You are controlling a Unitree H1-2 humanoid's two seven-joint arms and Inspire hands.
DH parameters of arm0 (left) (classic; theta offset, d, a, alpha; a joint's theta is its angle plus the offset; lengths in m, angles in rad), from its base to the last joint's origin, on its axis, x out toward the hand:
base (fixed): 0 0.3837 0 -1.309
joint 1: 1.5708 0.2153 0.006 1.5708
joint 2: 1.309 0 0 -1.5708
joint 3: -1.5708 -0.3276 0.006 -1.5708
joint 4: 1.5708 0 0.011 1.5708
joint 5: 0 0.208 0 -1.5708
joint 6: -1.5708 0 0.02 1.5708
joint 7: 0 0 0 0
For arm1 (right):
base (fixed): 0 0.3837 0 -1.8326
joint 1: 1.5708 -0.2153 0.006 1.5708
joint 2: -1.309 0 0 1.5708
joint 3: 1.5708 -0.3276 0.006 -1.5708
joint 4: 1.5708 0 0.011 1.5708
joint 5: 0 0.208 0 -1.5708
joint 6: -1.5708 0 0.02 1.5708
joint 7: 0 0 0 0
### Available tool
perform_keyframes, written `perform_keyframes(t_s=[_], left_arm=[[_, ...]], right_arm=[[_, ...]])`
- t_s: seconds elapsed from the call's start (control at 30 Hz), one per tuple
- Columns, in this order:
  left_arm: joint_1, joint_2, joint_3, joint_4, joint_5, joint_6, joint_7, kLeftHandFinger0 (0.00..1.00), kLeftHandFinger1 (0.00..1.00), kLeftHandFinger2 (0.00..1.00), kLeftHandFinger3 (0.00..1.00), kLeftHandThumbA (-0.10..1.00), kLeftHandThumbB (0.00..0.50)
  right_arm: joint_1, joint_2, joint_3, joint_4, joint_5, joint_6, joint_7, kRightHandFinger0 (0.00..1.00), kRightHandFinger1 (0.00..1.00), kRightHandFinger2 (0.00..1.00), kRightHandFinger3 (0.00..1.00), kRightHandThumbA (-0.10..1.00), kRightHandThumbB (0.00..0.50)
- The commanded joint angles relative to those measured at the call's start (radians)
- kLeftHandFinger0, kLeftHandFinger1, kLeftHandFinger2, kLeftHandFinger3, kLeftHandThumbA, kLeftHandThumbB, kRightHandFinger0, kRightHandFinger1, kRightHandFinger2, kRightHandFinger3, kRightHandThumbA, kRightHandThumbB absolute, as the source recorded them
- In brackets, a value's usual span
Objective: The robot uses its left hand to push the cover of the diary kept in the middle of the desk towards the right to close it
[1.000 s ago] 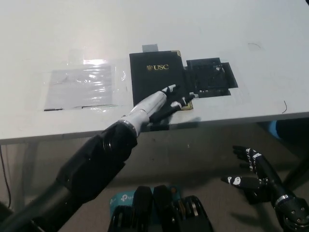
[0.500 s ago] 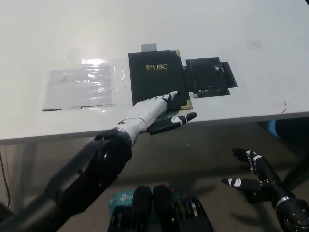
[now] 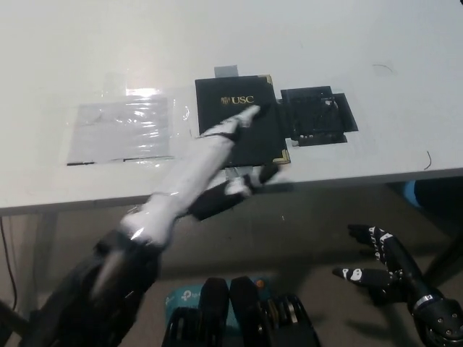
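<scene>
White and broad, the table [image 3: 304,43] fills the upper part of the head view, its front edge crossing the picture just below the middle, with dim floor beneath it. A clear plastic sheet [image 3: 123,130] lies flat on the table's left part; glare whitens its upper edge and what lies under it cannot be made out.

The diary [image 3: 242,119] lies closed in the middle of the table near the front edge, its black cover up, showing gold "USC" lettering and gold corner pieces. A small grey tab [image 3: 226,71] shows at its far edge; what it belongs to is unclear. Just right of the diary, touching its side, lies a black rectangular patch [image 3: 318,116] with a glossy inner panel; its material is hard to tell.

The left robot hand [image 3: 224,155], white, reaches up from the lower left over the diary, strongly blurred. Its fingers [image 3: 246,114] stretch out flat and apart, holding nothing, the tips lying over the cover below the lettering; whether they touch the cover cannot be told. One dark-tipped finger juts out past the diary's near right corner. The arm hides the diary's near left corner.

The right robot hand [image 3: 383,264], black, rests low at the lower right, below the table edge, fingers spread and empty.
</scene>
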Motion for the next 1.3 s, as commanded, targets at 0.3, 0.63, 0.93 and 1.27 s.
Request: perform_keyframes(t_s=[0.3,0.63,0.93,1.27], left_arm=[[0.390,-0.158,0.558,-0.102,-0.515,-0.126,0.079,1.00,1.00,1.00,1.00,1.00,0.264],[0.506,-0.194,0.705,0.089,-0.591,-0.199,0.006,1.00,1.00,1.00,1.00,1.00,0.290],[0.503,-0.182,0.757,0.271,-0.586,-0.227,-0.002,1.00,1.00,1.00,1.00,1.00,0.324],[0.478,-0.154,0.721,0.429,-0.535,-0.289,-0.001,1.00,1.00,1.00,1.00,1.00,0.461]], right_arm=[[-0.046,-0.023,-0.027,-0.008,0.001,-0.010,-0.008,0.83,0.89,0.83,0.82,1.00,0.500],[-0.055,-0.020,-0.027,0.000,0.001,-0.019,-0.010,0.83,0.89,0.83,0.82,1.00,0.499],[-0.055,-0.017,-0.029,-0.009,-0.004,-0.010,-0.012,0.84,0.89,0.83,0.83,1.00,0.500],[-0.057,-0.015,-0.031,-0.007,-0.009,-0.017,-0.014,0.84,0.90,0.84,0.83,1.00,0.500]])
